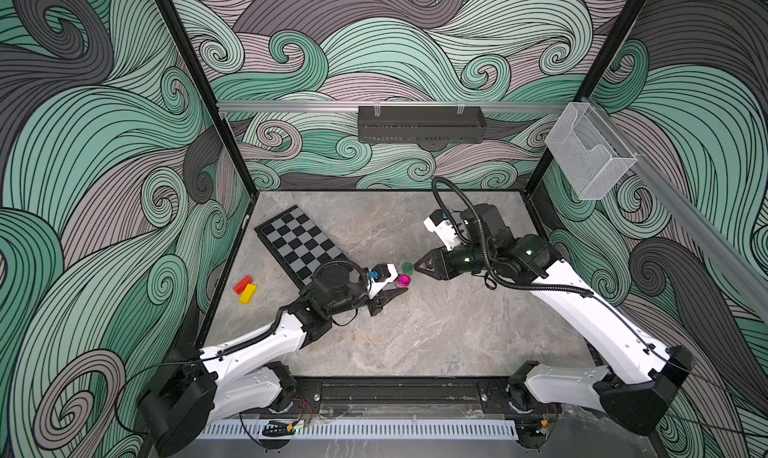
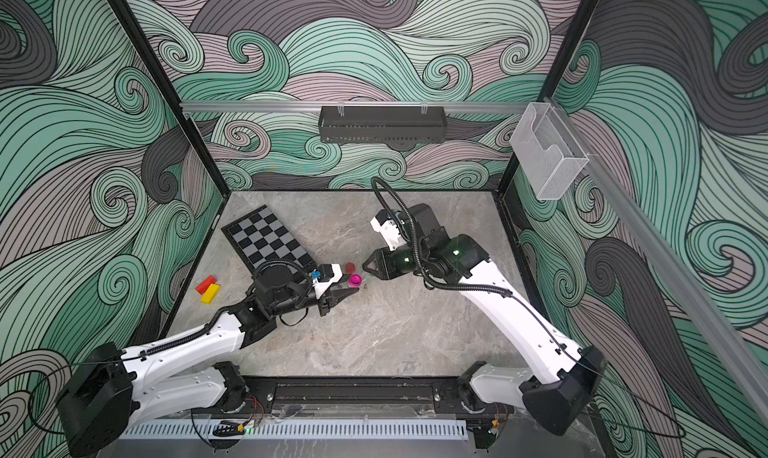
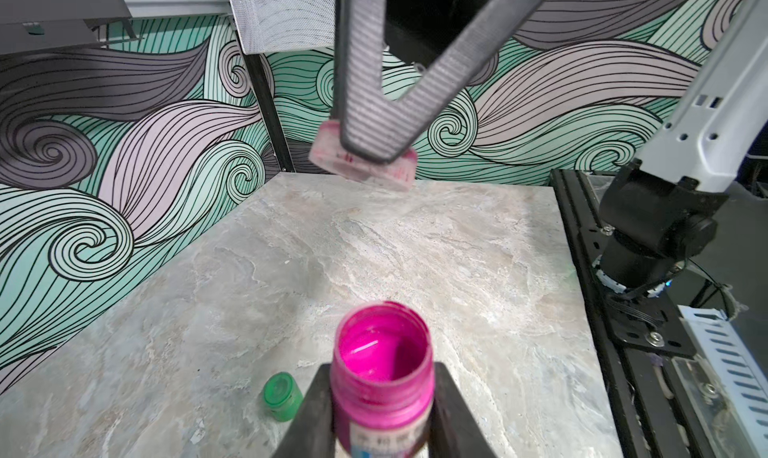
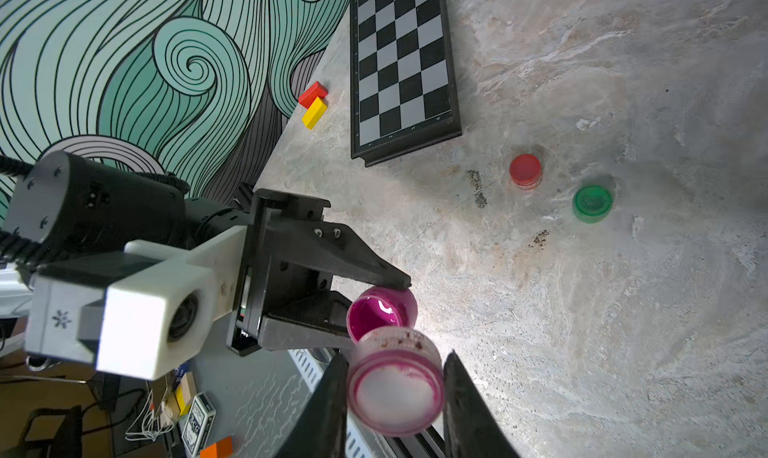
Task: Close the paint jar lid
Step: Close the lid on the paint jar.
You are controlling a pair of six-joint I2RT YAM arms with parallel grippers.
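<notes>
The left gripper (image 3: 382, 397) is clamped on the body of the open paint jar (image 3: 382, 352), pink paint showing in its mouth, near the middle of the marble table (image 1: 415, 331). Whether the jar rests on the surface, I cannot tell. The right gripper (image 4: 395, 393) pinches the pink-stained lid (image 4: 395, 377) by its rim, close to the jar's mouth but apart from it, on its right. Over at the far left lies a chessboard (image 1: 299, 243). By the left wall a red block (image 1: 243, 284) and a yellow block (image 1: 248, 293) sit side by side, touching. A small green pot (image 4: 592, 202) stands just beyond the jar, with a small red pot (image 4: 525, 171) near it.
</notes>
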